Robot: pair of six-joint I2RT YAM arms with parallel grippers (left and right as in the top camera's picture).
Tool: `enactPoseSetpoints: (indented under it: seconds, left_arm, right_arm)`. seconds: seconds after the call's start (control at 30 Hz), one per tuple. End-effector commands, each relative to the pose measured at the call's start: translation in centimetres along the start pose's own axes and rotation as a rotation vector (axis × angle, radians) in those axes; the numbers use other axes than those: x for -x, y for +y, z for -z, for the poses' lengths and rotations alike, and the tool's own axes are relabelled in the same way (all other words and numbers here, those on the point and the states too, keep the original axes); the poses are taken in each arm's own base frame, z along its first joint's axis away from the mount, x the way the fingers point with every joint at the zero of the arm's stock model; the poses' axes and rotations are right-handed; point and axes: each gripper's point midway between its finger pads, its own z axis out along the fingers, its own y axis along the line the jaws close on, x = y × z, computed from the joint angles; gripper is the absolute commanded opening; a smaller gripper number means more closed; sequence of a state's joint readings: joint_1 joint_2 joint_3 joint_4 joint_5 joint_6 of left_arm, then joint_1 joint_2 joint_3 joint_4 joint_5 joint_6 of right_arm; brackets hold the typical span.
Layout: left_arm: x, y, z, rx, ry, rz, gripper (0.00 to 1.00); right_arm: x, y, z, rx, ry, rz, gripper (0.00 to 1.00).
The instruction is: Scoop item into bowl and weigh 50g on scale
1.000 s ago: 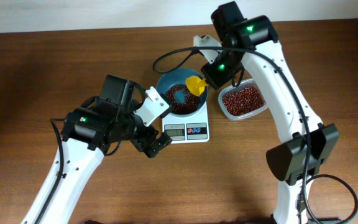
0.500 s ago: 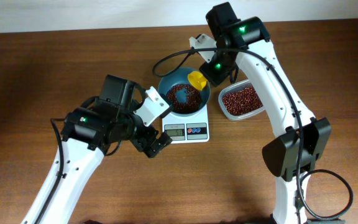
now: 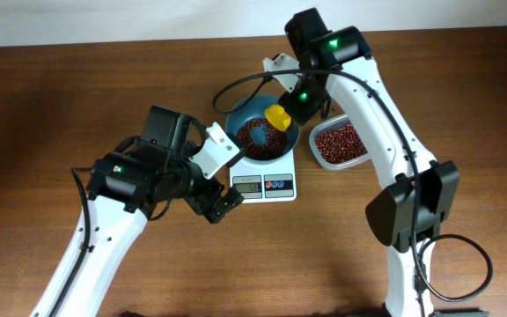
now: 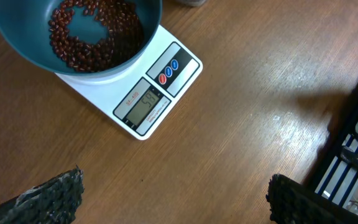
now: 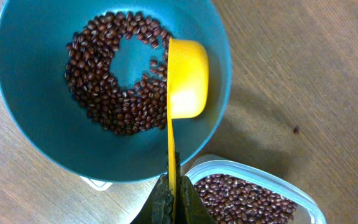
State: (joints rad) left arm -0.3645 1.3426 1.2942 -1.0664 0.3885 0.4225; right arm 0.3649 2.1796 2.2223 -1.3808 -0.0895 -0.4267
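Observation:
The teal-blue bowl stands on the white scale and holds a ring of red-brown beans. My right gripper is shut on the handle of a yellow scoop, whose cup is tipped on its side over the bowl's right part. The scale's display is lit, with red and blue buttons beside it. My left gripper is open and empty above the table, left of the scale.
A clear plastic container with more beans stands right of the scale. A black cable loops behind the bowl. Brown wooden table all round.
My right gripper has lowered the yellow scoop a little over the bowl, turning it slightly. The left arm has not moved.

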Motion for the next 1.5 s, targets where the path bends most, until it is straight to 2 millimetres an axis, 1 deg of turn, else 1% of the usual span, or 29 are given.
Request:
enactPoseSetpoints:
  seconds: [0.0, 0.3, 0.5, 0.77, 0.83, 0.93, 1.03, 1.1, 1.23, 1.3, 1.37, 1.47]
  left_arm:
    - [0.5, -0.2, 0.4, -0.007, -0.017, 0.003, 0.99]
    - [0.5, -0.2, 0.4, -0.007, -0.017, 0.003, 0.99]
    - [0.5, -0.2, 0.4, -0.007, -0.017, 0.003, 0.99]
    - [0.5, -0.2, 0.4, -0.007, -0.017, 0.003, 0.99]
    - [0.5, -0.3, 0.4, -0.008, -0.017, 0.003, 0.99]
    - [0.5, -0.2, 0.4, -0.007, -0.017, 0.003, 0.99]
    - [0.5, -0.3, 0.4, -0.008, -0.017, 0.003, 0.99]
    - [0.5, -0.2, 0.4, -0.007, -0.017, 0.003, 0.99]
    - [0.5, -0.2, 0.4, -0.007, -0.017, 0.003, 0.99]
    - [0.5, -0.2, 0.4, -0.007, -0.017, 0.003, 0.99]
    - [0.5, -0.2, 0.4, -0.007, -0.017, 0.003, 0.99]
    - [0.5, -0.3, 0.4, -0.008, -0.017, 0.003, 0.99]
  right_arm:
    - [-0.1, 0.6, -0.9, -0.018, 0.041, 0.034, 0.04]
    - [-0.6, 2.4, -0.7, 0.008, 0.079, 0.061, 0.04]
    - [0.7, 3.5, 0.9, 0.062, 0.013, 0.057, 0.04]
    - [1.2, 5.1, 1.2, 0.154, -0.023, 0.054, 0.04]
    - [1.3, 5.2, 1.3, 0.160, -0.024, 0.040, 0.04]
    - [1.2, 4.8, 1.4, 0.179, -0.032, -0.009, 0.04]
    - [1.3, 4.5, 2.1, 0.262, -0.073, -0.066, 0.04]
    - [1.0, 3.5, 2.4, 0.284, -0.088, -0.139, 0.04]
    - [1.2, 2.8, 3.1, 0.337, -0.128, -0.171, 0.04]
    - [1.1, 2.2, 3.6, 0.347, -0.148, -0.189, 0.04]
    - [1.5, 1.7, 4.5, 0.359, -0.188, -0.199, 0.04]
    - [1.8, -0.1, 7.1, 0.335, -0.263, -0.239, 0.04]
